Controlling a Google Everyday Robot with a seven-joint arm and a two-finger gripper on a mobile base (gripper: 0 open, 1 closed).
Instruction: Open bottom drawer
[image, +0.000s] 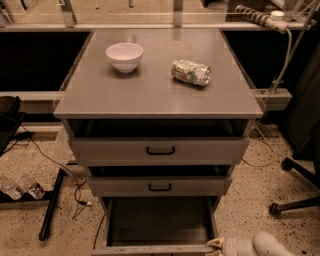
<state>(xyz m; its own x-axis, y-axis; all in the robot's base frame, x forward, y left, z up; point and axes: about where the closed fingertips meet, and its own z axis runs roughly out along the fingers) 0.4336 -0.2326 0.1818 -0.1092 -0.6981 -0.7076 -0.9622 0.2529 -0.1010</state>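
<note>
While your gripper (217, 245) sits at the bottom frame edge, right at the right end of the bottom drawer (160, 220) front, you cannot tell if it grips. Your arm (265, 245) lies low, reaching leftward. The drawer stands pulled out under the middle drawer (160, 186).

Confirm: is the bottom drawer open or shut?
Open. The bottom drawer sticks out well past the middle drawer, its dark inside exposed. The gripper is at its front right corner.

A lab: speckled floor (250, 195), loose cables (52, 159), gripper (218, 245) beside bottom drawer (160, 221).
</note>
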